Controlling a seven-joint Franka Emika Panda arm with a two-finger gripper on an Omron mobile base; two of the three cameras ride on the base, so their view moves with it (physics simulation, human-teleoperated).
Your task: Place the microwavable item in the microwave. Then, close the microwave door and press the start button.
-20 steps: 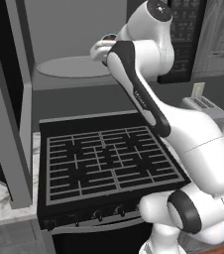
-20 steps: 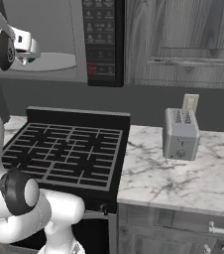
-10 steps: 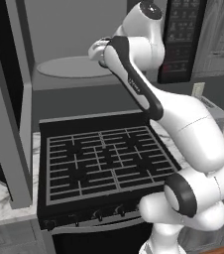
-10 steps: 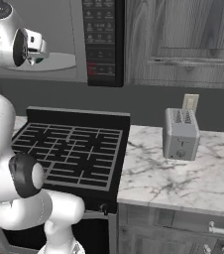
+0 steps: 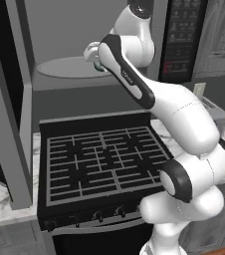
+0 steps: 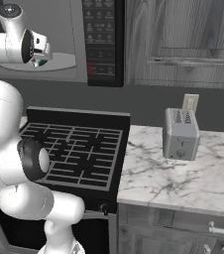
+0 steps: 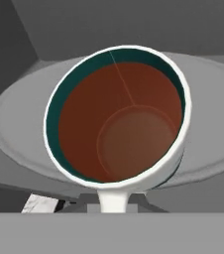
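1. Hand view looks straight into the mug (image 7: 116,116): its mouth takes up the middle of the picture, with the white rim thickest around 5 o'clock.
2. Inside the mug, a dark teal lining runs under the rim from about 7 o'clock round to 2 o'clock; the rest of the inner wall and the round bottom are reddish brown. Whether that brown is liquid or just the inside colour, I cannot tell.
3. A short white stub, the mug's handle, sticks out at 6 o'clock in the hand view.
4. Behind the mug lies the pale round turntable plate (image 7: 15,124), spreading past it at 9 o'clock and 3 o'clock, on the grey floor of the microwave (image 5: 64,30).
5. In the left base view the mug (image 5: 92,54) shows as a small white shape with a green edge at the end of the arm, just over the near edge of the plate (image 5: 59,67), at 11 o'clock from the stove (image 5: 104,159).
6. The gripper (image 6: 40,49) is clenched on the mug at its handle side; whether the mug touches the plate cannot be told.
7. The microwave door (image 5: 7,99) stands swung open at 9 o'clock in the left base view.
8. The black keypad panel (image 6: 103,42) stands at 3 o'clock of the cavity, in the right base view.
9. On the marble counter (image 6: 183,173) stands a grey toaster (image 6: 181,134).
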